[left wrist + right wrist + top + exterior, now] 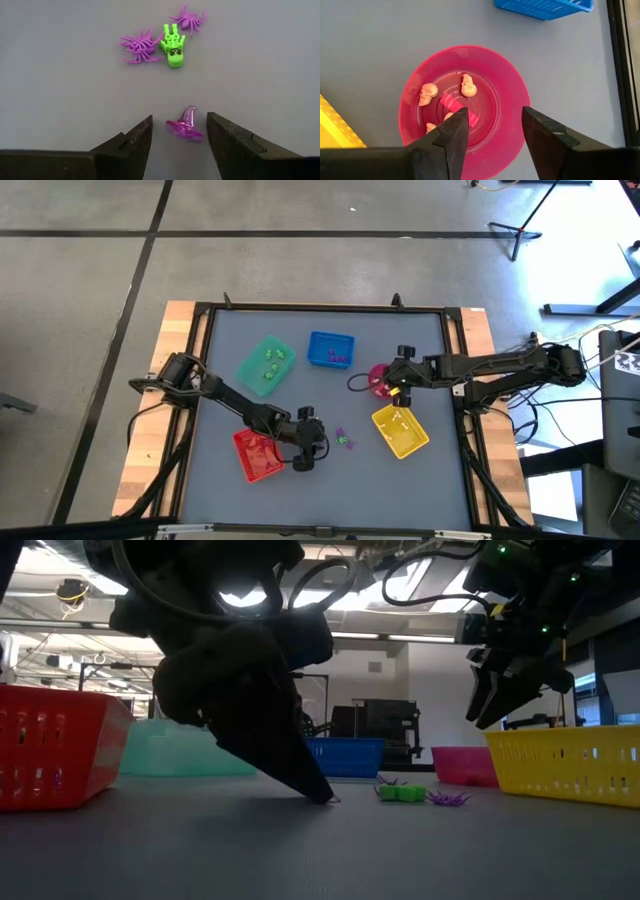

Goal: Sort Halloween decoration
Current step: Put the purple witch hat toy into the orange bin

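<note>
My left gripper (180, 119) is open, slanting down with its tips at the table top (326, 798). A small see-through purple witch hat (185, 128) lies on its side between the fingers, with a gap on each side. Just beyond lie two purple spiders (141, 46) (189, 19) and a green skeleton (173, 47), all flat on the grey table (345, 439). My right gripper (495, 112) is open and hangs over the round pink bowl (485, 75), which holds several pinkish skulls (467, 86). In the low view it is raised clear of the bowl (500, 690).
The red tray (258, 456) sits right beside the left arm's wrist. The yellow tray (400, 430) is to the right of the trinkets, with the pink bowl (378, 380) just behind it. Farther back stand the green tray (266, 365) with green pieces and the blue tray (331, 350).
</note>
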